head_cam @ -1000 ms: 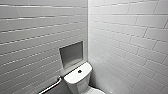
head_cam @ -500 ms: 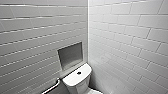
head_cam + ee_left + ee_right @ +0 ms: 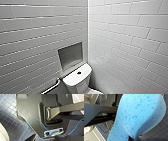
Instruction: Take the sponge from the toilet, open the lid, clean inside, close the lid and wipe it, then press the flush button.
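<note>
The white toilet (image 3: 77, 79) sits in the corner at the bottom of the head view, showing its tank top with the dark round flush button (image 3: 79, 73) in the middle. The lid is hidden below that picture's lower edge. In the right wrist view the bright blue sponge (image 3: 139, 116) looms large and close, pinched at its end by my right gripper (image 3: 133, 138), which is shut on it. My left gripper (image 3: 46, 139) is open and holds nothing, hanging above the dark tiled floor (image 3: 7, 119) beside my own base.
Grey tiled walls meet in a corner behind the toilet, with a recessed niche (image 3: 70, 55) in the left wall. A metal grab bar (image 3: 51, 88) runs along that wall next to the tank. A blue cable (image 3: 30, 122) loops over my base.
The head camera has shifted very slightly; the toilet stands as it did, while the sponge and both grippers have moved a little.
</note>
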Motion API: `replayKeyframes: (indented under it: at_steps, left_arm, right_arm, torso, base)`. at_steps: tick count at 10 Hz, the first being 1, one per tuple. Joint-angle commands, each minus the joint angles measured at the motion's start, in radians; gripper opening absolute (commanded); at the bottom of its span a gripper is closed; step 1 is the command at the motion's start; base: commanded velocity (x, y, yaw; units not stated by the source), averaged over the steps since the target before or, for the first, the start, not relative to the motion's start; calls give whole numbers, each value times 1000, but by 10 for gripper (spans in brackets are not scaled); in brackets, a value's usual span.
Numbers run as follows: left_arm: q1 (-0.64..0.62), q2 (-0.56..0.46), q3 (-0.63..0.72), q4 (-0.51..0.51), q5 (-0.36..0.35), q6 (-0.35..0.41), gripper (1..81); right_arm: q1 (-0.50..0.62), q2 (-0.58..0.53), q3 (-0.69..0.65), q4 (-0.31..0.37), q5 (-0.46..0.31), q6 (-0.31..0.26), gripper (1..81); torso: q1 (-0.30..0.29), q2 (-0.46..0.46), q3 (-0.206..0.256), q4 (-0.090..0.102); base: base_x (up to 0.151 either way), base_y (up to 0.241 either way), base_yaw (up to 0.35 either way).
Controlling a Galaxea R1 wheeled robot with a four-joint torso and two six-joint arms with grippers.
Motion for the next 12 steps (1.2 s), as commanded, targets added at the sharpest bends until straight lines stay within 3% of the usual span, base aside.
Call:
replayKeyframes:
  at_steps: [1, 5, 8, 10, 12]
  left_arm:
    - [-55, -215, 273, -49, 53, -9, 811]
    - [-85, -435, 549, -70, 45, -9, 811]
    - [-236, -586, 809, -73, 54, -23, 811]
    - [-375, -673, 956, -103, 85, -24, 811]
    - [-530, -713, 1051, -169, 180, -26, 811]
  right_arm:
    - [-7, -304, 470, -28, 23, -6, 10]
    - [-10, -319, 502, -28, 23, -4, 10]
    - [-11, -323, 510, -28, 23, -4, 10]
    - [-11, -323, 521, -28, 23, -6, 10]
    - [-10, -323, 527, -30, 23, -4, 10]
  torso:
    - [0, 0, 0, 0]
    - [0, 0, 0, 0]
    - [0, 0, 0, 0]
    - [0, 0, -43, 0]
    - [0, 0, -106, 0]
  base:
    - [0, 0, 0]
    - [0, 0, 0]
    - [0, 0, 0]
    - [0, 0, 0]
    - [0, 0, 0]
